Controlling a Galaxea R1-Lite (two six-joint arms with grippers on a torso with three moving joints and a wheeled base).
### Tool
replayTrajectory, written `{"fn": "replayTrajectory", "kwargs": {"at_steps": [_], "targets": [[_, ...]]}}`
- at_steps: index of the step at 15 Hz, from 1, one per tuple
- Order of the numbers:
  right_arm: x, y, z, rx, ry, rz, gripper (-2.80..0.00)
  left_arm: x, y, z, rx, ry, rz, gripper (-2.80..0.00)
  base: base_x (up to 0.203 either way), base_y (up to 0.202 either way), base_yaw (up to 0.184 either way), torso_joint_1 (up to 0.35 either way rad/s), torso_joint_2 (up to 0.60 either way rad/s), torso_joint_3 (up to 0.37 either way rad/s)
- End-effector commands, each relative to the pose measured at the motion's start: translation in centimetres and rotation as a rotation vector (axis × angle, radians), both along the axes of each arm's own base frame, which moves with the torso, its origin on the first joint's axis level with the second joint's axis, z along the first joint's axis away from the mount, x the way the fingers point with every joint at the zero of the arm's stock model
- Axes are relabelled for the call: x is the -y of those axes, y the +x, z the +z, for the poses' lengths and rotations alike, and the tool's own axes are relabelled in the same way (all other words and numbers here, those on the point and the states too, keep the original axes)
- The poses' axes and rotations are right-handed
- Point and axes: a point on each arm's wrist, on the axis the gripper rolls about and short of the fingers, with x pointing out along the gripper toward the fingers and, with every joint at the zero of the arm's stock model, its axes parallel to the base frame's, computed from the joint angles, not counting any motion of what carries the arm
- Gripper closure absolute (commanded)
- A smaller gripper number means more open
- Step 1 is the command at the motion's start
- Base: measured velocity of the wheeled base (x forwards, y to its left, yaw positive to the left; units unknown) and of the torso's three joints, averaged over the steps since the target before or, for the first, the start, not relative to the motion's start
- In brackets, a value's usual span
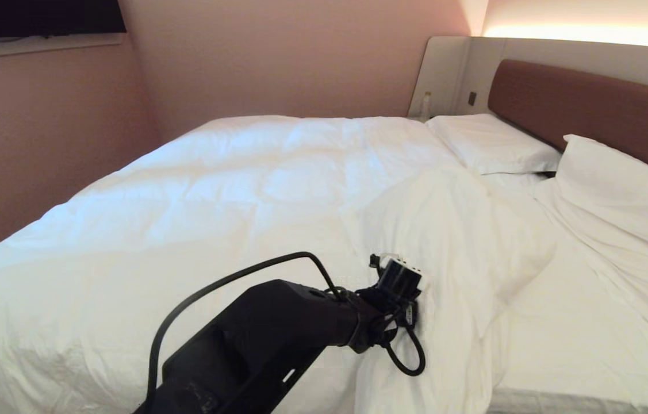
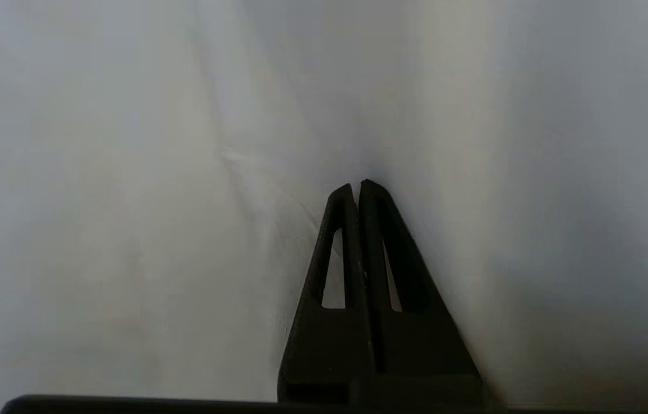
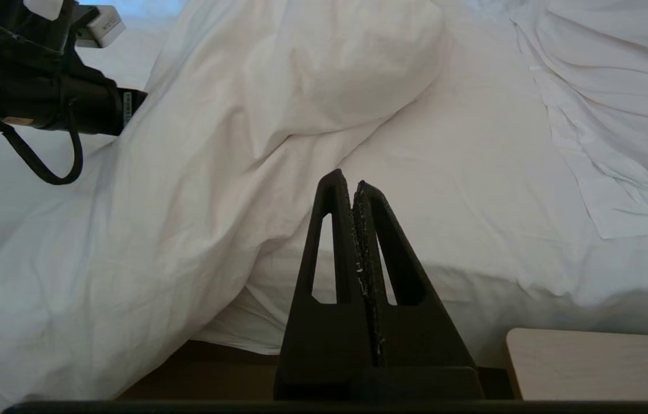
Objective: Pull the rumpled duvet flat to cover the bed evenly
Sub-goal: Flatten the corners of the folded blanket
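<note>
The puffy white quilted duvet covered most of the low white bed – no legible writing. Left gripper was clamped on duvet fabric; right gripper was closed, empty.

No text, label or number is legible anywhere (the small wrist stickers stay unreadable).

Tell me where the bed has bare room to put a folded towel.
Bare sheet lies between the duvet fold and the near pillow. The rest is duvet; the left gripper is shut on its fold.
</note>
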Motion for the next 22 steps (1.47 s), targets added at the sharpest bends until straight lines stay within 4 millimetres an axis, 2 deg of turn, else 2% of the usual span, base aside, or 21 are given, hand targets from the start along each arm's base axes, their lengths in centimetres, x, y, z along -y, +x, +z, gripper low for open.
{"fn": "replayTrajectory", "kwargs": {"at_steps": [1,3,5,7,9,11,15,18,19,22], "targets": [[0.0,0.0,0.0,0.0,0.0,0.002,0.0,1.5,-1.9,1.5,0.007,-0.04,-0.051,0.0,0.0,0.0,0.0,0.0,0.0,0.0],[0.0,0.0,0.0,0.0,0.0,0.002,0.0,3.7,-5.6,5.3,-0.047,-0.185,-0.168,0.0,0.0,0.0,0.0,0.0,0.0,0.0],[0.0,0.0,0.0,0.0,0.0,0.002,0.0,4.4,-7.6,7.7,-0.148,-0.309,-0.224,0.0,0.0,0.0,0.0,0.0,0.0,0.0],[0.0,0.0,0.0,0.0,0.0,0.002,0.0,4.3,-8.6,9.2,-0.214,-0.353,-0.243,0.0,0.0,0.0,0.0,0.0,0.0,0.0],[0.0,0.0,0.0,0.0,0.0,0.0,0.0,4.0,-8.5,9.9,-0.208,-0.364,-0.233,0.0,0.0,0.0,0.0,0.0,0.0,0.0],[0.0,0.0,0.0,0.0,0.0,0.002,0.0,2.9,-6.7,10.0,-0.195,-0.365,-0.192,0.0,0.0,0.0,0.0,0.0,0.0,0.0],[0.0,0.0,0.0,0.001,0.0,0.002,0.0,-2.3,0.5,8.8,-0.183,-0.358,-0.016,0.0,0.0,0.0,0.0,0.0,0.0,0.0],[0.0,0.0,0.0,0.0,0.0,0.002,0.0,-3.5,1.8,8.6,-0.178,-0.352,0.014,0.0,0.0,0.0,0.0,0.0,0.0,0.0],[0.0,0.0,0.0,0.0,0.0,0.002,0.0,-3.9,2.2,8.7,-0.169,-0.355,0.012,-2.8,0.0,0.0,0.0,0.0,0.0,0.0],[0.0,0.0,0.0,0.0,0.0,0.002,0.0,-3.6,3.0,8.0,-0.099,-0.376,-0.035,-2.8,0.0,0.0,0.0,0.0,0.0,0.0]]}}
